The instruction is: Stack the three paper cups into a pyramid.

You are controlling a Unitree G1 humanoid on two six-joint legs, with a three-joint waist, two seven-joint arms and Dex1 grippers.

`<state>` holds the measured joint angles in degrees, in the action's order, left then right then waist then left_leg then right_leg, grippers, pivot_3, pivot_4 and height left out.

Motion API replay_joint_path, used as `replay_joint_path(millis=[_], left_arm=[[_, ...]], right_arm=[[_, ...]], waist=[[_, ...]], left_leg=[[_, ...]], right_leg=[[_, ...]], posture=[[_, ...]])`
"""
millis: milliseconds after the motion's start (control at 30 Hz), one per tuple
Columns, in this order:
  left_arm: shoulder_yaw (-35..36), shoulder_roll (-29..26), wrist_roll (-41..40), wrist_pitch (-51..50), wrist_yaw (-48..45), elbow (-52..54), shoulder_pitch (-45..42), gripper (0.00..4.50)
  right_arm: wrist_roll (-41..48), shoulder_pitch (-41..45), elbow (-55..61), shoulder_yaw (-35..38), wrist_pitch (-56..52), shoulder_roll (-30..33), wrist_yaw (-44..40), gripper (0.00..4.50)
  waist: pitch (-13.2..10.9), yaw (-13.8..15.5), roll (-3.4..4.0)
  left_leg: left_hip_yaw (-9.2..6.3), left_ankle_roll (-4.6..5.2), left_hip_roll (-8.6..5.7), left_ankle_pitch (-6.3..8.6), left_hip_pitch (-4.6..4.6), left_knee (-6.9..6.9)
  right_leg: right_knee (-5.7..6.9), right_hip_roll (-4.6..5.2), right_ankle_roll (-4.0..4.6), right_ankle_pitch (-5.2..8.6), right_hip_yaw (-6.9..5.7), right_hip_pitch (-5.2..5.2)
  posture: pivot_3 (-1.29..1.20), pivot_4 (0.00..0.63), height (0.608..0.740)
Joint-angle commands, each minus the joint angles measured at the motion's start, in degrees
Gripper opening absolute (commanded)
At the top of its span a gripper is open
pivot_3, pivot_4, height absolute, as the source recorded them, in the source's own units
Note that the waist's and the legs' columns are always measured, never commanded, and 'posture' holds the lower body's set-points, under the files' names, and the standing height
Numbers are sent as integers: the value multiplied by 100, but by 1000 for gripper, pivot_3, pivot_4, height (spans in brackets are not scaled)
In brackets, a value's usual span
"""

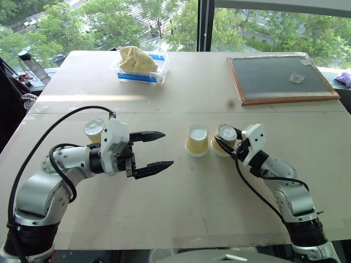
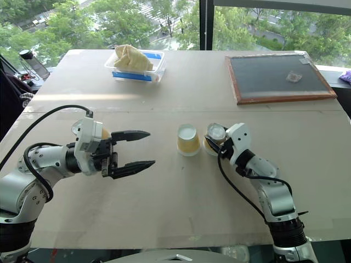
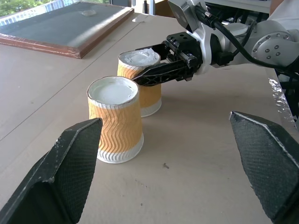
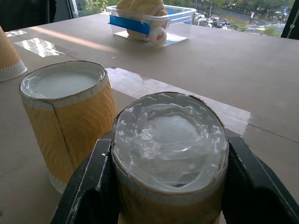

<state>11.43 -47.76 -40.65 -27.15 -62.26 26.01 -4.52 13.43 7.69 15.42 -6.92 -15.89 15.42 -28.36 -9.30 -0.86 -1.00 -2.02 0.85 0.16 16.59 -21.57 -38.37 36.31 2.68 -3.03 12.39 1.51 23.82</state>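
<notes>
Three yellow paper cups stand upside down on the table, white bases up. The middle cup (image 1: 197, 141) stands free at the table's centre. Just to its right, nearly touching it, is a second cup (image 1: 227, 132), and my right gripper (image 1: 224, 144) is opening around it, one black finger (image 4: 91, 182) on each side of its wall. The third cup (image 1: 94, 129) stands at the left, partly hidden behind my left wrist. My left gripper (image 1: 167, 148) is open and holds nothing, its fingers pointing toward the middle cup from a short way to its left.
A clear plastic tub (image 1: 159, 72) with a yellowish bundle in it sits at the back centre-left. A wood-framed dark board (image 1: 279, 79) lies at the back right. A bottle (image 1: 32, 64) stands beyond the table's far left corner. Black cables arc over both arms.
</notes>
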Motion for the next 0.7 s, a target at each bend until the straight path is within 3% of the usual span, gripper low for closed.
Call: replay_joint_path(millis=[33,100,233,533,633,700], left_arm=[[134,-27,-23,123,-20,101,-68,4500],[121,-21,-9,142,-30,79,-80,4500],[191,76,-49,224,22,95,-35,4500],[1000,1073,-246,611,995,407,880,4500],[1238,2094,591,1389,2173,210,1343,4500],[1078,2447,1636,2129,2606,83,1769,4500]], right_arm=[[43,12,197,-14,-47,1,-19,3696],[56,2,213,43,-37,9,-3,4393],[226,-127,430,240,-74,86,-45,4393],[997,-1121,1405,992,-326,974,-663,4393],[1615,-1899,1727,1474,-232,1666,-1676,4393],[1850,-2213,1715,1641,451,1824,-2437,4393]], waist=[[0,0,0],[0,1,0],[0,3,0],[1,10,-1],[5,31,10],[11,43,-13]], left_leg=[[0,0,0,0,0,0],[0,0,0,0,0,0],[0,0,0,0,-1,0],[-10,0,4,0,-1,0],[-11,1,9,1,1,-1],[-9,2,8,1,7,0]], right_leg=[[0,0,0,0,0,0],[0,0,0,0,0,0],[0,0,0,0,0,0],[-5,7,-1,-1,5,0],[-8,9,-2,-1,5,-4],[-19,11,-2,-1,3,-20]], posture=[[0,150,740],[0,150,740],[0,150,740],[0,150,740],[0,150,740],[0,150,740]])
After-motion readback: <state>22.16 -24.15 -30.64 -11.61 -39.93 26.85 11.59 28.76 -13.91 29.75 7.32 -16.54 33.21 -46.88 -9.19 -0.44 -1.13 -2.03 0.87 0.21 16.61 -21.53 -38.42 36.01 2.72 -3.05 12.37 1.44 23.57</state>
